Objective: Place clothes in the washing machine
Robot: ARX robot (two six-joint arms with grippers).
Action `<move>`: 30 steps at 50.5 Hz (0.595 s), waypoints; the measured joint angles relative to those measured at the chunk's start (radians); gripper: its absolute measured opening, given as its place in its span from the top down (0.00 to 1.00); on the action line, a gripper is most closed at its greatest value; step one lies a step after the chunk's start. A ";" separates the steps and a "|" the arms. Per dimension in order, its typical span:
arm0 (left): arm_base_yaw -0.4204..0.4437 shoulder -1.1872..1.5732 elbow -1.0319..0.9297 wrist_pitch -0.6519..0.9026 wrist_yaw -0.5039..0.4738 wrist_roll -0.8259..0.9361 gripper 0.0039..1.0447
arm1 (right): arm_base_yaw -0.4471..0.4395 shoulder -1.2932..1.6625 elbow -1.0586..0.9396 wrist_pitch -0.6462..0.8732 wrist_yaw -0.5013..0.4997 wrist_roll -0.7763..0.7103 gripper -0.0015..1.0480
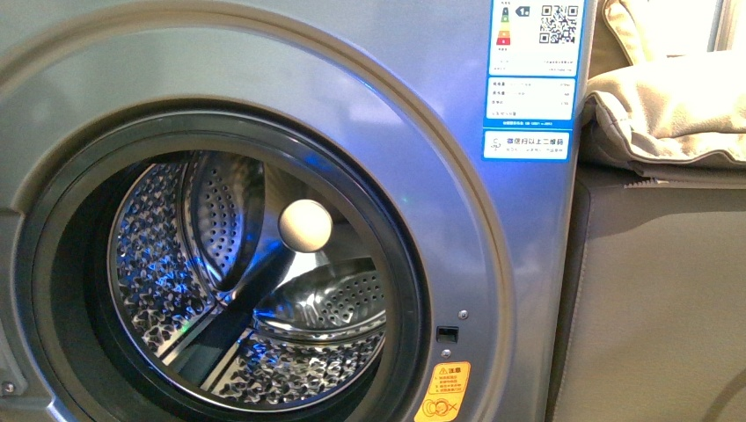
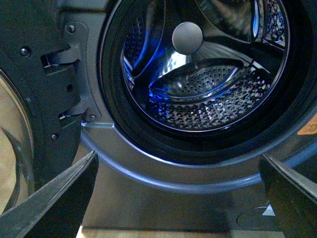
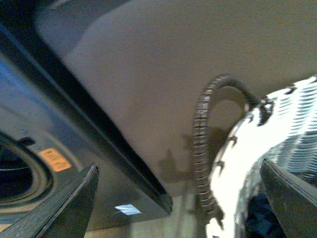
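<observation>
Our left fingers [image 2: 54, 203] and right fingers [image 3: 54, 208] are spread, empty (the washing machine [image 1: 457, 176] stands open); next we must fetch the clothes.

Blue glare inside the washing machine [image 1: 440, 149]; right wrist view blurred, partly overexposed.

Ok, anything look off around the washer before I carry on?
Nothing stands out. The washing machine has its porthole open, and its drum is bare but for a pale round cap at the back. Beige padded fabric lies bunched on the sofa beside it. The left gripper and right gripper are open, empty.
</observation>
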 joint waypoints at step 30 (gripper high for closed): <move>0.000 0.000 0.000 0.000 0.000 0.000 0.06 | -0.357 1.009 0.278 0.262 0.097 -0.148 0.07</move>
